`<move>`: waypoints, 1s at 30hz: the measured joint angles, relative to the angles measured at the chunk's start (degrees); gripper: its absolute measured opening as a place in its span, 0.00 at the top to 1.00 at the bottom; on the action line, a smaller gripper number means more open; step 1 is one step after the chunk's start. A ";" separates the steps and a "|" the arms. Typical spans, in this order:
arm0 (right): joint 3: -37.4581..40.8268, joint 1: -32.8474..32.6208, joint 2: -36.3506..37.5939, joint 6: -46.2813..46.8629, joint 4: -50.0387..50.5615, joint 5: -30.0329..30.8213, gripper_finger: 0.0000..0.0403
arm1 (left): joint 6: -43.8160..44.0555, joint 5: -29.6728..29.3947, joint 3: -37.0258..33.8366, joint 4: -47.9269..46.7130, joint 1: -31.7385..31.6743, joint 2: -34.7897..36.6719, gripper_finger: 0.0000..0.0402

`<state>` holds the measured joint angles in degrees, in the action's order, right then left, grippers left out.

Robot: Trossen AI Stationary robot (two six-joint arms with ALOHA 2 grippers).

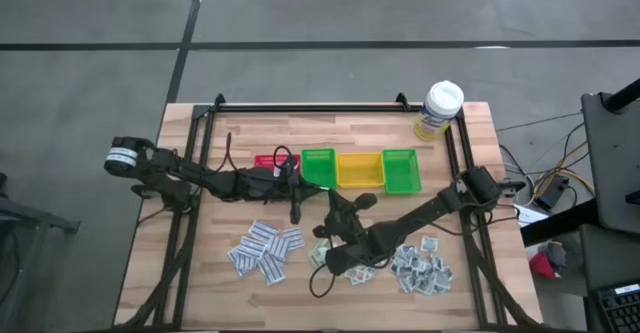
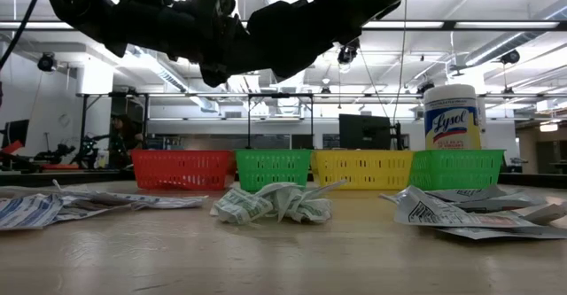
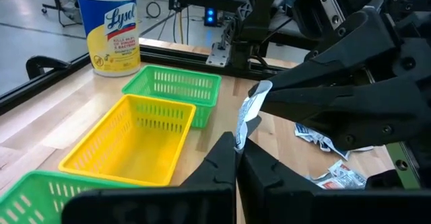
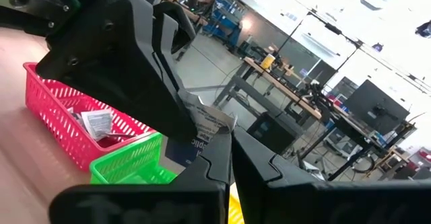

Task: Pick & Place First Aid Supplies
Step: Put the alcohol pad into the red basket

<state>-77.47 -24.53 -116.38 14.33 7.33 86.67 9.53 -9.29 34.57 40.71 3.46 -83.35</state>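
Packet (image 3: 246, 118): one white strip, raised above the worktop (image 1: 300, 293) near the green bin (image 1: 318, 168), pinched at its lower end by the left end effector (image 3: 236, 143) and at its upper end by the right end effector (image 4: 225, 138). Both sets of fingers are pressed together on it. Other packets (image 1: 265, 250) lie in loose piles on the worktop, and a few sit in the red bin (image 4: 67, 123).

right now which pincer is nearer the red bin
Left. The left pincer sits just in front of the red bin, near its green-bin end; the right pincer is farther along, in front of the green and yellow bins.
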 joint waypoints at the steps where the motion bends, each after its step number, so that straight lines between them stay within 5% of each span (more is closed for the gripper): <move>1: 0.00 0.00 0.00 -0.02 0.00 0.00 0.98 | 0.06 0.01 0.00 -0.02 0.00 0.00 1.00; 9: 0.00 0.00 0.02 -2.72 0.01 -0.49 0.98 | 0.41 0.00 -0.04 -0.21 0.00 0.00 1.00; 14: 0.00 0.17 1.10 -2.75 -0.11 -6.56 0.97 | 0.67 -0.60 -0.09 -0.59 -0.02 0.00 1.00; 30: 0.00 0.20 1.68 -4.50 1.70 -7.21 0.73 | 1.15 -6.27 -0.13 -4.65 -0.10 0.00 1.00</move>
<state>-77.47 -24.34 -114.69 9.82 9.04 79.46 10.68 -15.56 34.44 36.06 3.36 -83.35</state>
